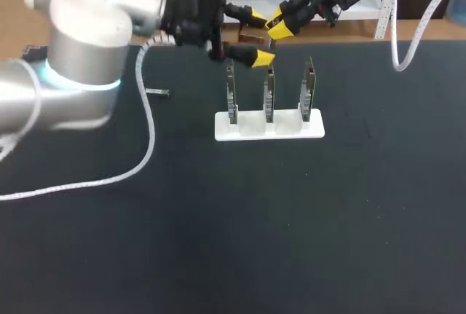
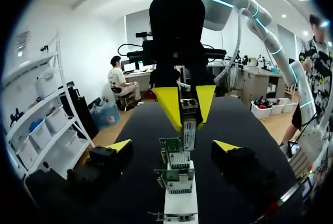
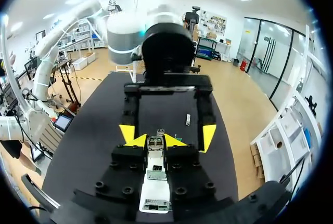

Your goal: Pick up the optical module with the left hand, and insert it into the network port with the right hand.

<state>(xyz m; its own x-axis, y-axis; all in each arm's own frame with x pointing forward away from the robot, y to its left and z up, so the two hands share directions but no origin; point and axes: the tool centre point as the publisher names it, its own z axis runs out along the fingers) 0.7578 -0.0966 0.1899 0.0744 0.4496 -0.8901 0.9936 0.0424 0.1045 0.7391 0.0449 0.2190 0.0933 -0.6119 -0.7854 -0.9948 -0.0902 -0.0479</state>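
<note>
At upper middle of the frame, the right fingers pinch the optical module near the white rack of circuit boards. The left fingers are spread wide alongside.

On the black table, a white holder carries three upright circuit boards, with the wide-spread left pincer above their far side, the right pincer close beside it, and a small metal part lying apart.

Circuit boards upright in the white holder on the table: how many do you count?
3 green circuit boards stand in the white slotted holder: one at its left end, one in the middle, one at its right end. None appears hidden.
</note>
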